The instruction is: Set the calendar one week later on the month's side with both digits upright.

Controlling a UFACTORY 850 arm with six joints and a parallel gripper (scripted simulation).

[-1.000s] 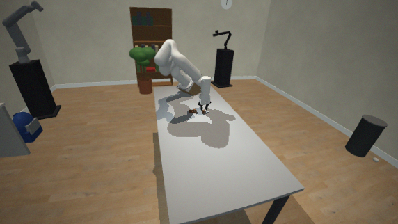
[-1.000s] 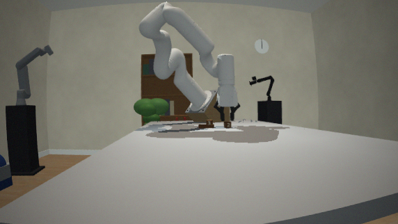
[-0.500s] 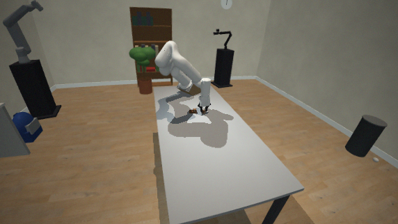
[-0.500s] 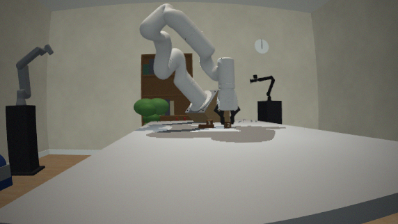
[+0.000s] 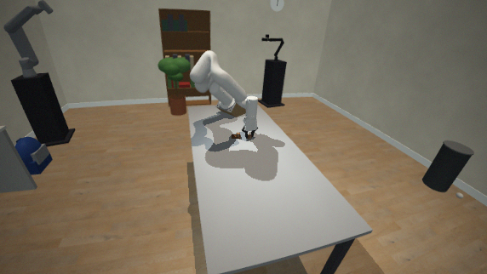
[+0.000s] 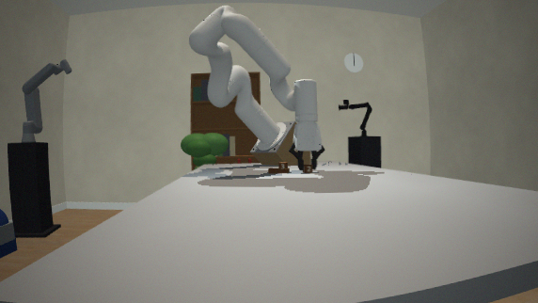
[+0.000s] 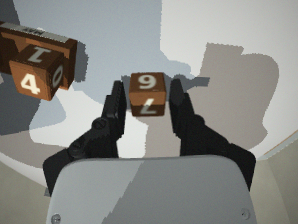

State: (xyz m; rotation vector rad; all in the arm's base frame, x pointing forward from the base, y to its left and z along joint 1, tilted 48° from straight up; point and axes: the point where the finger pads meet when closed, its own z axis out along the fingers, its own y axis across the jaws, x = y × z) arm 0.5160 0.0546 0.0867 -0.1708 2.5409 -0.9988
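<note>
A brown cube (image 7: pixel 147 94) with white digits stands on the white table, outside the tray; its top face reads 7. My gripper (image 7: pixel 147 91) is lowered around it, one finger on each side with a thin gap, so it stands partly open and is not clamped. The cube also shows in the exterior view (image 6: pixel 308 168) between the fingers (image 6: pixel 308 164). The brown tray lies to the left and holds the other cube (image 7: pixel 29 82), whose top face shows a 4. In the top view the tray (image 5: pixel 235 135) is just left of the gripper (image 5: pixel 249 135).
The arm's base block (image 6: pixel 275 152) stands right behind the tray. The table's far edge is close behind it. A bookshelf (image 5: pixel 185 55) and a potted plant (image 5: pixel 175 70) stand on the floor beyond the table.
</note>
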